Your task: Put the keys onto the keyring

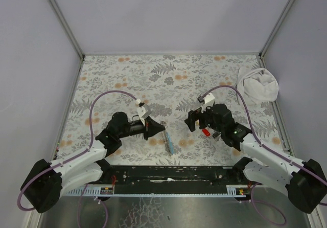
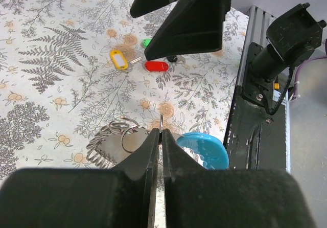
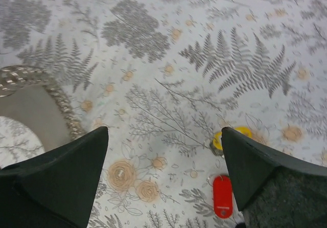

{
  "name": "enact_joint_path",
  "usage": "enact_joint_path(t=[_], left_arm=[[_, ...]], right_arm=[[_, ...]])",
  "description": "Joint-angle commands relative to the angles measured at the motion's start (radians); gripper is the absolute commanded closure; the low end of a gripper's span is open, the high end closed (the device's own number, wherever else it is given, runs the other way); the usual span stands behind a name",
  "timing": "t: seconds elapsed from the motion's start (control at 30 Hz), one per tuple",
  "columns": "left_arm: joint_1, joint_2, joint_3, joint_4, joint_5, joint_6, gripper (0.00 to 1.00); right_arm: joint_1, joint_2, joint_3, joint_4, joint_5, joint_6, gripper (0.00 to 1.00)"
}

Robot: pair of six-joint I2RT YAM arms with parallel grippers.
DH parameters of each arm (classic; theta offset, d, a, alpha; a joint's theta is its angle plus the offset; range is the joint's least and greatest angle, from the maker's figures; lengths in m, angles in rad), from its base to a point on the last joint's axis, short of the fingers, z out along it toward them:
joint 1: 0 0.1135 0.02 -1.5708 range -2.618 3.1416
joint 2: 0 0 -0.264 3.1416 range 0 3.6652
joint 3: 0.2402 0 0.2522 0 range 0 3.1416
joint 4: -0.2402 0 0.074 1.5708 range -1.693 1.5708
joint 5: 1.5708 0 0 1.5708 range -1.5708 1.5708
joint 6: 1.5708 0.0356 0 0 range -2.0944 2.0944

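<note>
My left gripper is shut on the thin metal wire of the keyring, holding it on edge well above the table. In the left wrist view its grey part, with a coil and small rings, lies left of the jaws and its light blue part lies right. The yellow key, red key, green key and black key lie loose beyond it. My right gripper is open and empty above the red key and the yellow key.
A white cloth bundle lies at the back right corner. The black rail at the table's near edge runs in front of the keyring. Grey walls close in three sides of the flowered tabletop.
</note>
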Motion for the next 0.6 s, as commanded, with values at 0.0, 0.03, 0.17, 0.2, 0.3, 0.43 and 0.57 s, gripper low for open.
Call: enact_joint_path(t=[0.0, 0.03, 0.17, 0.2, 0.3, 0.43, 0.57], left_arm=[[0.0, 0.009, 0.035, 0.022, -0.004, 0.018, 1.0], [0.001, 0.008, 0.035, 0.022, -0.004, 0.017, 1.0], [0.0, 0.005, 0.033, 0.023, -0.006, 0.015, 1.0], [0.001, 0.004, 0.033, 0.023, -0.006, 0.015, 1.0], [0.0, 0.005, 0.033, 0.022, -0.006, 0.014, 1.0], [0.0, 0.007, 0.033, 0.022, -0.008, 0.014, 1.0], [0.0, 0.012, 0.035, 0.017, -0.008, 0.014, 1.0]], right_arm=[[0.003, 0.06, 0.091, -0.119, 0.179, 0.079, 0.01], [0.003, 0.096, 0.112, -0.162, 0.2, 0.1, 0.01], [0.003, 0.216, 0.211, -0.32, 0.294, 0.147, 0.01], [0.003, 0.236, 0.227, -0.354, 0.329, 0.164, 0.02], [0.003, 0.271, 0.244, -0.399, 0.421, 0.203, 0.05], [0.003, 0.306, 0.26, -0.462, 0.463, 0.251, 0.09], [0.003, 0.348, 0.266, -0.533, 0.461, 0.306, 0.12]])
